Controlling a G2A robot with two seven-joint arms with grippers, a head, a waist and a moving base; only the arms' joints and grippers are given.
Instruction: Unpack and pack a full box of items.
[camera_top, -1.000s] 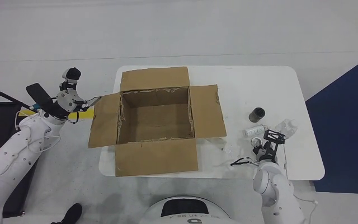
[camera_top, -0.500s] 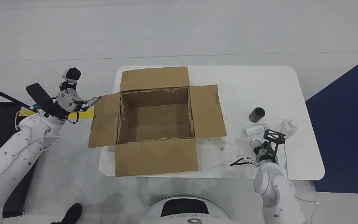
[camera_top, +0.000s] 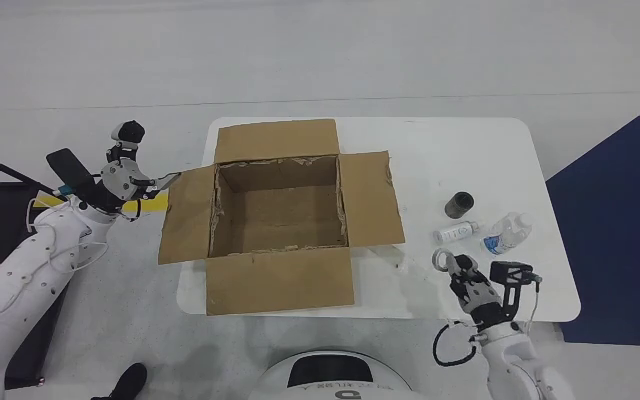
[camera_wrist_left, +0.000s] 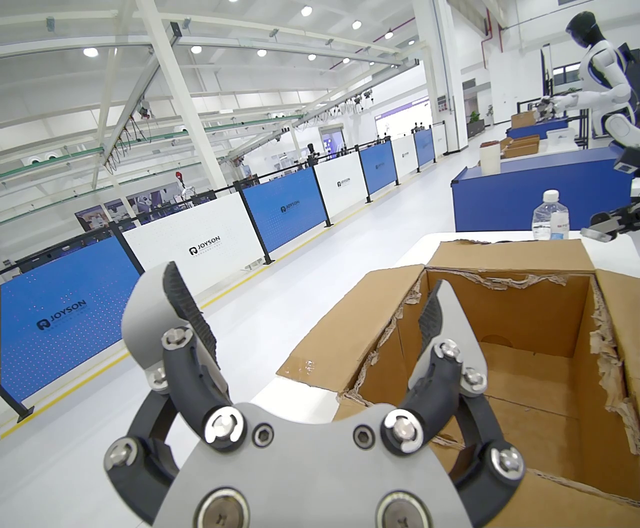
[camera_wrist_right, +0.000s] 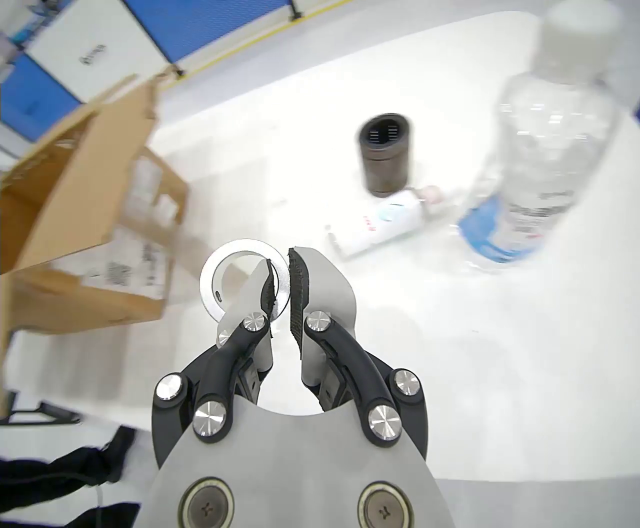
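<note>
The fingers (camera_wrist_right: 301, 287) of the right gripper (camera_wrist_right: 282, 266) are almost closed, pinching the rim of a flat metal ring (camera_wrist_right: 243, 246) between their dark pads, so that most of the ring sticks out to one side of them. In the top view this gripper sits at the lower right of the frame, over the near right part of the white worktop (camera_top: 450, 150), with the ring at its tip pointing towards the box; whether the ring rests on the surface or is clear of it cannot be told. The cardboard box (camera_top: 280, 282) lies at the centre of the top view with all four flaps folded outwards, torn paper edges along its rim and its brown floor showing. Right of the box, in the right half of the frame, three things stand close together: a dark cylinder (camera_top: 459, 205) standing on its end, a small white tube (camera_top: 455, 233) lying just below it, and a clear water bottle (camera_top: 507, 232) with a blue label and white cap, upright, just right of the tube. The left gripper (camera_wrist_left: 310, 310) hangs at the left of the top view, beyond the worktop's edge and just beside the box's left flap, its fingers (camera_wrist_left: 192, 315) spread wide apart with nothing between them.
</note>
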